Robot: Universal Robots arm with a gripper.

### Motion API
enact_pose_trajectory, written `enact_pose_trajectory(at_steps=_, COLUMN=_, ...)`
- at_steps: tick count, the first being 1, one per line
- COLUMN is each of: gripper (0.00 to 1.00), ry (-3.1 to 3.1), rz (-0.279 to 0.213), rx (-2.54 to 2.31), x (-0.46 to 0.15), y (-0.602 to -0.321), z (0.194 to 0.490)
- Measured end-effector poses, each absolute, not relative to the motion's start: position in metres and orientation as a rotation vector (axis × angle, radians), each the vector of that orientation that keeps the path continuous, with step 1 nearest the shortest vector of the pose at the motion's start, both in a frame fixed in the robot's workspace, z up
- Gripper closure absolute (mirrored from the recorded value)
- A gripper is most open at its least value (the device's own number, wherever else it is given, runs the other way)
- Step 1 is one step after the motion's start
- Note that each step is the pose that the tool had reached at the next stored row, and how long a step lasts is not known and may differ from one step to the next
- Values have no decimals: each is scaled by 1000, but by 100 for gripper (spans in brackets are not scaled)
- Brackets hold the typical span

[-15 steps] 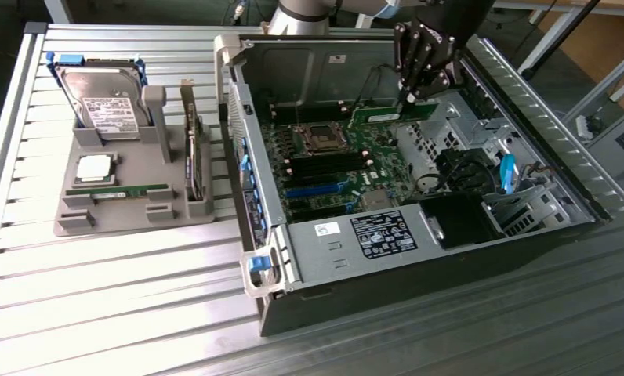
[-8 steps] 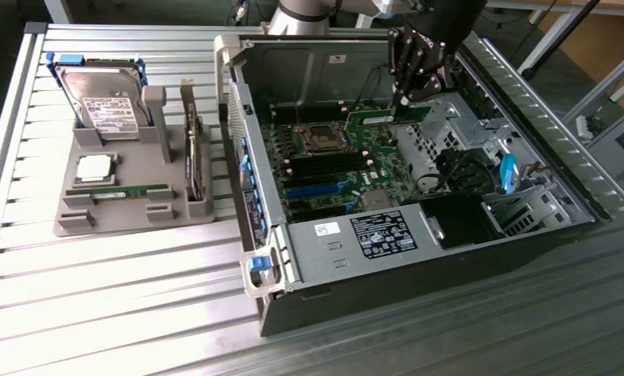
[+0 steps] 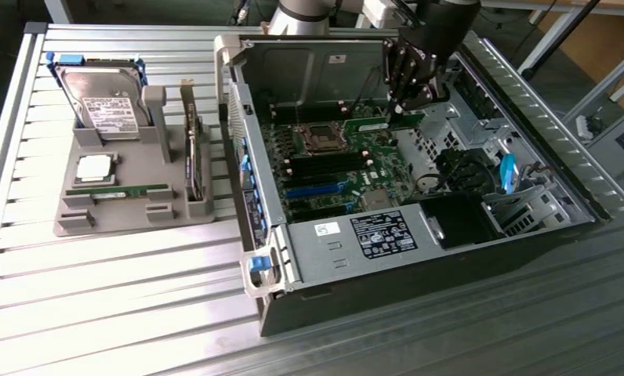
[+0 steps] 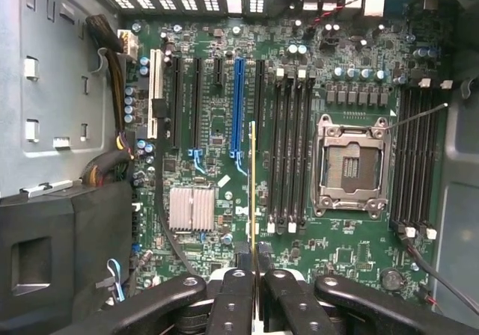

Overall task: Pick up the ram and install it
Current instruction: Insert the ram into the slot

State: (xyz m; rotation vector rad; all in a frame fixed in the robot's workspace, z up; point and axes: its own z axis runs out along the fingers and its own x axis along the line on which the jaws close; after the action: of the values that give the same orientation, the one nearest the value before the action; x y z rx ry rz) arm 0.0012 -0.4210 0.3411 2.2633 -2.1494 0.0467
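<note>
Pinching ram [image 4: 253,185], long axis parallel to memory slots [image 4: 292,148]

Bright light, glare on metal table [image 3: 114,262], shadowed case [image 3: 312,70] interior

Your ram [image 3: 375,124] is a thin green stick w/ a white label, standing on its long edge, roughly level. It's over the board [image 3: 339,168] at the case's far side, pinched in the gripper [image 3: 408,103] and parallel to the slots [image 4: 290,148].
</note>
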Motion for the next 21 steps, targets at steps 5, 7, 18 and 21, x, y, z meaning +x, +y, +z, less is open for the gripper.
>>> enact_pose_trajectory(at_steps=5, gripper=89, ry=-2149, rz=47, rx=2263, x=1, y=-421, z=338)
enact_pose_trajectory(at_steps=7, gripper=89, ry=-2149, rz=47, rx=2263, x=1, y=-421, z=336)
enact_pose_trajectory(at_steps=18, gripper=89, ry=-2149, rz=47, rx=2263, x=1, y=-421, z=326)
enact_pose_trajectory(at_steps=21, gripper=89, ry=-2149, rz=47, rx=2263, x=1, y=-421, z=323)
